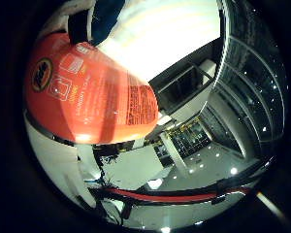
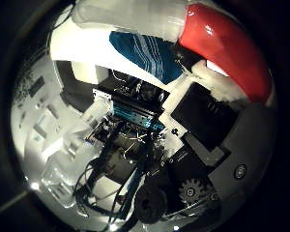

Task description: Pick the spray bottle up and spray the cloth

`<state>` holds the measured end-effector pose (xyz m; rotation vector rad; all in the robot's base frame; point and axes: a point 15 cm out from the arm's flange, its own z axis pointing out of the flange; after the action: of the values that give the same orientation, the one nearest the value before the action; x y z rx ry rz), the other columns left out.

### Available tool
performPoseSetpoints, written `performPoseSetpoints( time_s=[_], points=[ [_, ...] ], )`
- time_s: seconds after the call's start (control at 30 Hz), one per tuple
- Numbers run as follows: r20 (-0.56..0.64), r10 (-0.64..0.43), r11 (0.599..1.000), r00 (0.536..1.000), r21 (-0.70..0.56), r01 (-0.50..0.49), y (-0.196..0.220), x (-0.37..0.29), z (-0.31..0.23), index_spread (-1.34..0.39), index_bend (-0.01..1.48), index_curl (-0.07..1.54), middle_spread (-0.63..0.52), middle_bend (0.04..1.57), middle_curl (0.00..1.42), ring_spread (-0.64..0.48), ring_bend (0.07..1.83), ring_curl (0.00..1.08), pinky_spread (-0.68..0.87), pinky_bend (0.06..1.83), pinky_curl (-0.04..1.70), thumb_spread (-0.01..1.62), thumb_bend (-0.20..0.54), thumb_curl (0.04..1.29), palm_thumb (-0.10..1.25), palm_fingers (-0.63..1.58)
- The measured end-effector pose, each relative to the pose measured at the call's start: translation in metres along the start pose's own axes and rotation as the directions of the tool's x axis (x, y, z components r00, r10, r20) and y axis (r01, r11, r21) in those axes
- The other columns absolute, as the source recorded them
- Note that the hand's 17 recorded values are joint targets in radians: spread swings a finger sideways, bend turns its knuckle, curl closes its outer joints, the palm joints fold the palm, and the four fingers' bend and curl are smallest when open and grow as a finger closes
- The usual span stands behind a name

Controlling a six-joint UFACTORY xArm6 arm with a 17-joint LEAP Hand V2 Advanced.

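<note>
Spray bottle (image 1: 87, 92) held hard against palm, filling the little-finger view, hand (image 2: 208, 121) fingers curled round its orange body to steady it for spraying, with blue striped cloth (image 2: 145, 53) lying on the white bench (image 2: 77, 46) beyond.

white table surface (image 1: 155, 34) brightly lit, running back to a straight far edge; beyond that edge a dark open-fronted shelving unit (image 1: 182, 87) standing against a pale wall; to one side of it a tall run of dark glazed panels (image 1: 252, 82) in a grid frame, dotted with small light reflections; pale ceiling (image 1: 208, 162) with scattered round lights; a white box-shaped object (image 2: 84, 72) sits beyond the table's edge; contents of the shelving too small to tell
</note>
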<state>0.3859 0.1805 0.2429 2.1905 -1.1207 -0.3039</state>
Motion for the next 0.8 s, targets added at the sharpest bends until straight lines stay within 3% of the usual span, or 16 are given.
performPoseSetpoints(
  time_s=[0.43,0.8],
  points=[
    [-0.004,-0.004,1.000,1.000,-0.013,0.004,-0.006,-0.003,0.005,-0.19,1.17,0.69,-0.07,1.36,0.59,-0.15,1.47,0.57,-0.23,1.00,1.30,0.92,-0.015,0.83,1.00,1.21],
    [0.032,-0.012,0.997,0.999,0.071,0.010,0.014,0.002,-0.019,-0.19,1.17,0.70,-0.07,1.36,0.59,-0.15,1.47,0.58,-0.23,1.01,1.30,0.92,-0.015,0.83,0.99,1.20]
  ],
)
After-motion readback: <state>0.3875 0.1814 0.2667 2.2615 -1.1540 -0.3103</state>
